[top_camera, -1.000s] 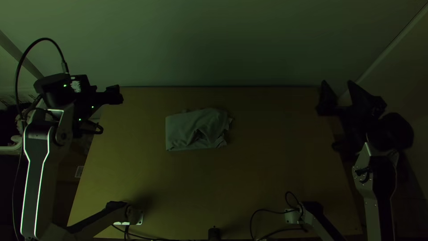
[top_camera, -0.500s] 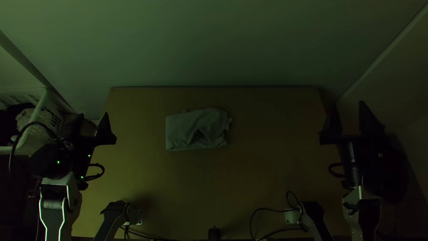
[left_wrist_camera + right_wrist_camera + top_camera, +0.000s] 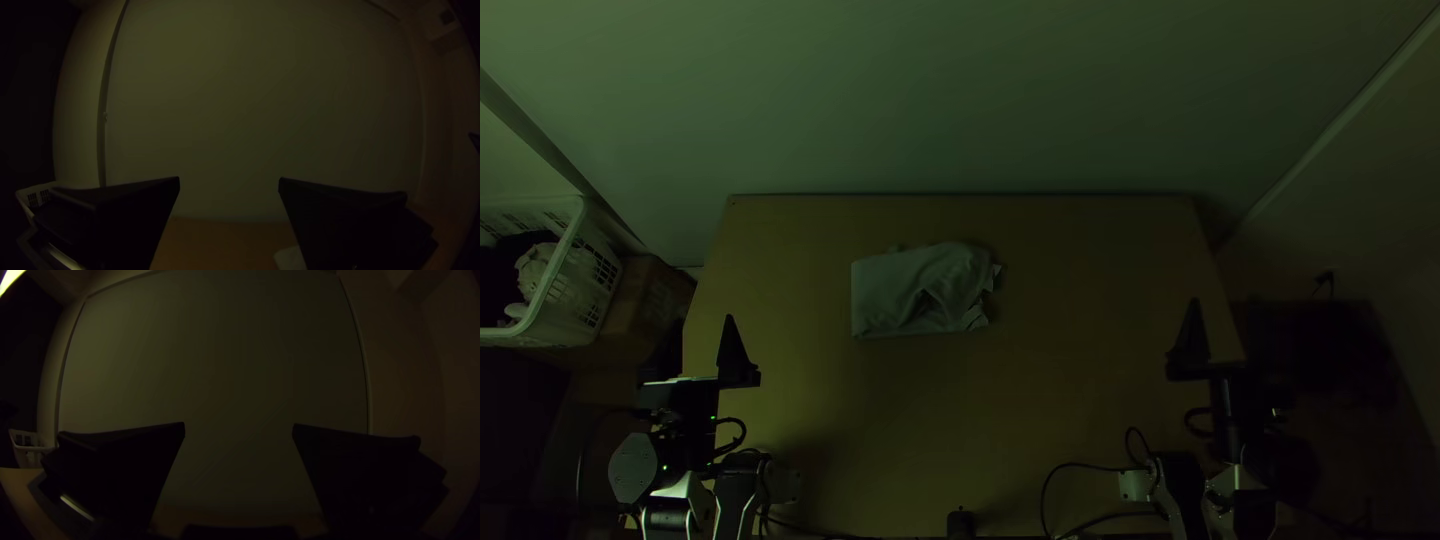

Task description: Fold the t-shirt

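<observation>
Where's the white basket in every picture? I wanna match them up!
Top view: the white basket is at the picture's left edge, to the left of the table.
Left wrist view: the basket peeks out past one finger of the left tool.
Right wrist view: the basket is far off, just past the table's edge.
Shared landmark: the big pale wall behind the table.

Greyish t-shirt (image 3: 888, 288) (and white basket (image 3: 575, 295))
</observation>
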